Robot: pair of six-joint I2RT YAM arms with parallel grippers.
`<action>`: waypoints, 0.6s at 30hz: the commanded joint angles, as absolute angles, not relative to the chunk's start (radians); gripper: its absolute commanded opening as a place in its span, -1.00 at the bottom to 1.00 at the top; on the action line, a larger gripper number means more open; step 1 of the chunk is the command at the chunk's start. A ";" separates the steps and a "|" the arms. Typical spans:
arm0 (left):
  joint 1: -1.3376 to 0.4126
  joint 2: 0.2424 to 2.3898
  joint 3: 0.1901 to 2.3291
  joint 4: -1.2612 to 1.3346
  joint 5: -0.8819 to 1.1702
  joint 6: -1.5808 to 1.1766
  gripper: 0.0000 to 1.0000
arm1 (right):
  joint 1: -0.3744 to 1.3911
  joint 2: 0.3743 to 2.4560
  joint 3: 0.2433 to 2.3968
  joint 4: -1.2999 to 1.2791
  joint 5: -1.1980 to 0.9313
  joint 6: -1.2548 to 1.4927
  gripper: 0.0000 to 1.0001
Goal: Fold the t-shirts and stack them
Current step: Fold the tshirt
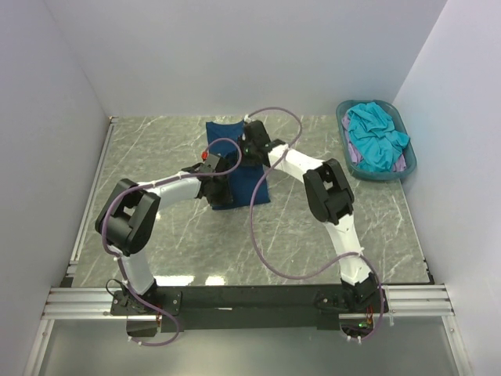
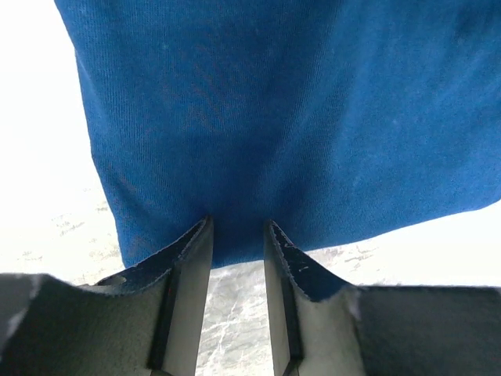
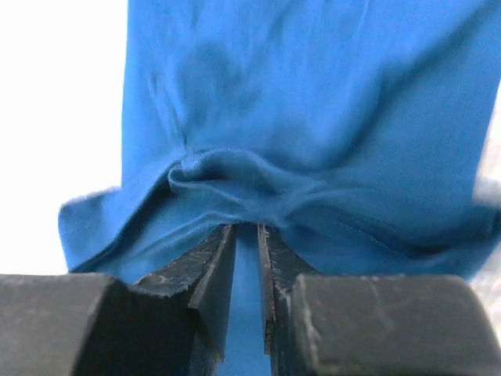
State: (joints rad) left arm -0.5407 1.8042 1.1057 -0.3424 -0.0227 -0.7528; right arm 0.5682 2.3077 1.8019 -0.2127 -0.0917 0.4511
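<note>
T-shirts numbered three, and none was finished. The navy t-shirt [image 1: 221,131] lay near the middle of the bench [image 1: 156,141], toward its far edge. It was drawn into a long narrow band running from far to near, which suggests its sides were already folded in and the crosswise folds were yet to come. Both arms met over it. The right claw [image 3: 246,229] stood narrow, with blue cloth filling the slot between its fingers and bunched in a ridge at their tips, so it appeared to hold the shirt. The left claw [image 2: 237,227] was also narrow, with the shirt's hem running across its fingertips, but bare bench showed through the gap. Whether it actually pinched the cloth could not be told.

The turquoise t-shirt [image 1: 374,135] lay crumpled in the teal basket [image 1: 376,179] at the far right corner, with the lilac t-shirt [image 1: 352,157] peeking out beneath it. Neither was folded.

No stack was visible anywhere. By my reckoning the job was early: one shirt partway folded, two untouched.

Count: three shirts, one basket, two claws.
</note>
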 commanded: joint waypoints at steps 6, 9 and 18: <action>-0.545 1.775 1.075 -0.459 0.055 -0.729 -0.21 | 0.489 2.378 2.086 -0.287 -0.133 0.463 -0.40; -0.546 1.749 1.022 -0.468 0.096 -0.727 -0.21 | 0.489 2.295 2.002 -0.282 -0.169 0.457 -0.29; -0.554 1.482 0.952 -0.563 0.074 -0.758 0.00 | 0.491 1.895 1.424 -0.180 -0.445 0.555 -0.13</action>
State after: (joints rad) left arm -0.5495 1.5803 0.9321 -0.4927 0.0860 -0.7494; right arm 0.4828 2.0167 1.5291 -0.2474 -0.3012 0.5091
